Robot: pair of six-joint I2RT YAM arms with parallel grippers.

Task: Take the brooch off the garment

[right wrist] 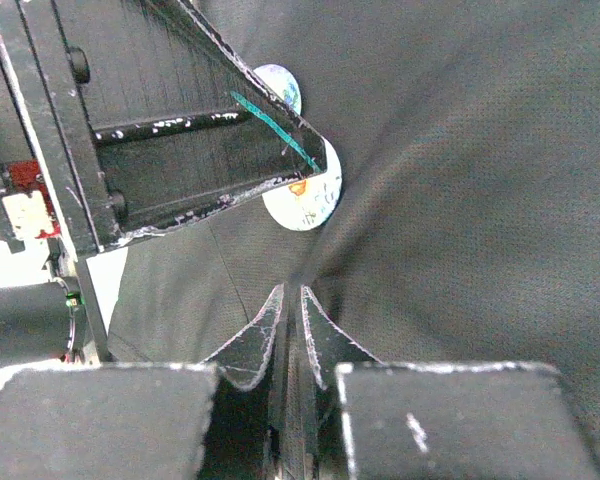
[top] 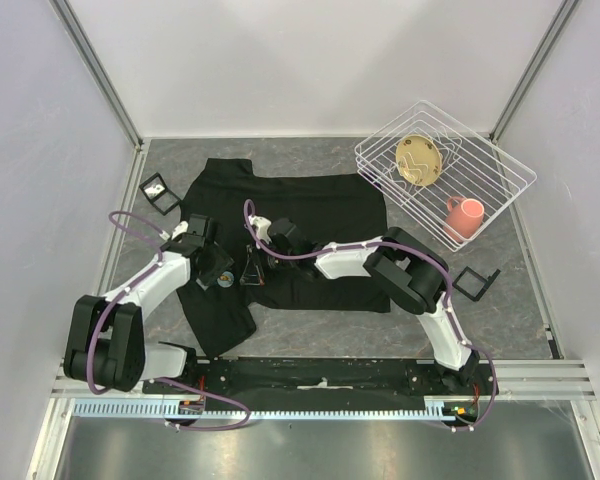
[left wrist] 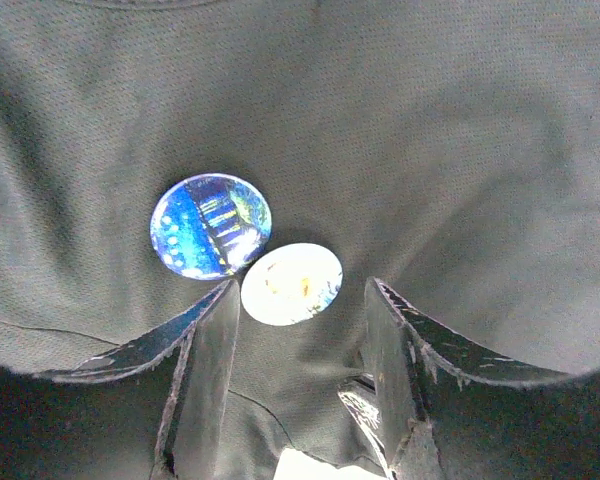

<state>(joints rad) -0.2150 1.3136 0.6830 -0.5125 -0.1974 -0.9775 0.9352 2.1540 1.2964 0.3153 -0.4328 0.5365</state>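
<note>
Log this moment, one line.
left hand: open, flanking white brooch | right hand: pinching T-shirt near it | blue brooch: on T-shirt, beside white one

— What's in front of you?
— My right gripper (right wrist: 291,300), tips nearly together on a ridge of the black garment (right wrist: 480,150). Just ahead, the left gripper's finger (right wrist: 230,190) overlaps a white brooch (right wrist: 310,200)—a second badge (right wrist: 285,85) peeks behind.

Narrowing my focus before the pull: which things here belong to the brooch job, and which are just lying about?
Job: black T-shirt; white round brooch between the left fingers; blue round brooch beside it; right fingers pinching the fabric.
Lying about: wire basket with a yellow dish and pink mug inside; two small black square frames.
</note>
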